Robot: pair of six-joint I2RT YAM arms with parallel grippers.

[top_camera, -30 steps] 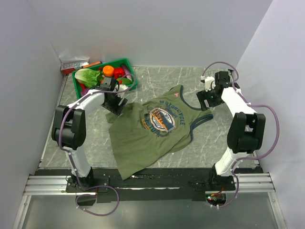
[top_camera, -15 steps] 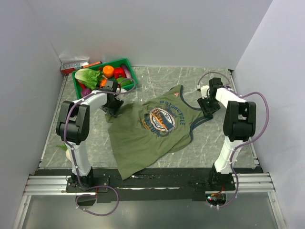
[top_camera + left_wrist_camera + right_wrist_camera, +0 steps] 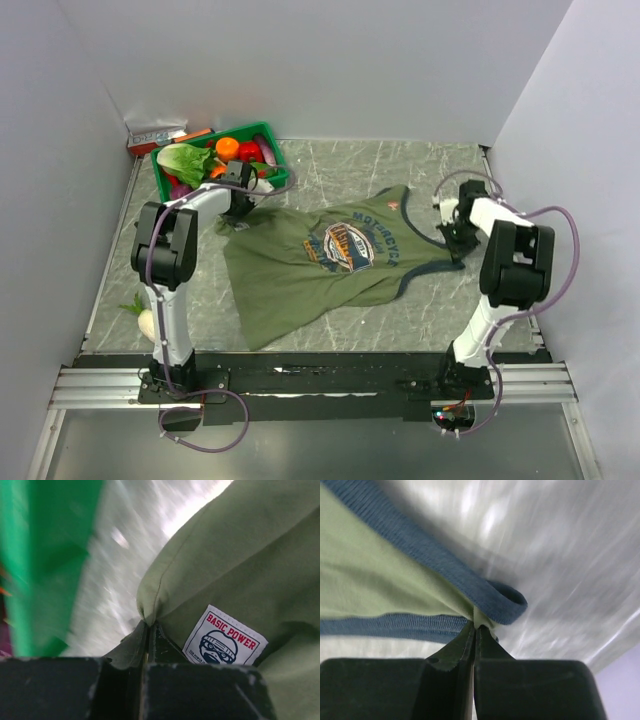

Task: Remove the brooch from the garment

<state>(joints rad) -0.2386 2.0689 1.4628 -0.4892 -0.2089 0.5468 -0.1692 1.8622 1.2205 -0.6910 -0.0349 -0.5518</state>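
Note:
The olive-green garment lies stretched across the table, its oval graphic facing up. The brooch shows as a tiny pinkish-red speck near the neckline, right of the graphic. My left gripper is shut on the garment's left hem corner, just beside the white label. My right gripper is shut on the navy-trimmed strap at the garment's right end; the fabric is pinched between its fingertips. Neither wrist view shows the brooch.
A green basket of vegetables stands at the back left, close behind my left gripper, and shows as a green wall in the left wrist view. A small box sits in the far left corner. A pale vegetable lies by the left arm.
Both grippers went from open to shut on the garment's opposite ends. The garment has been pulled out flatter and shifted to the right; the brooch moved right with it.

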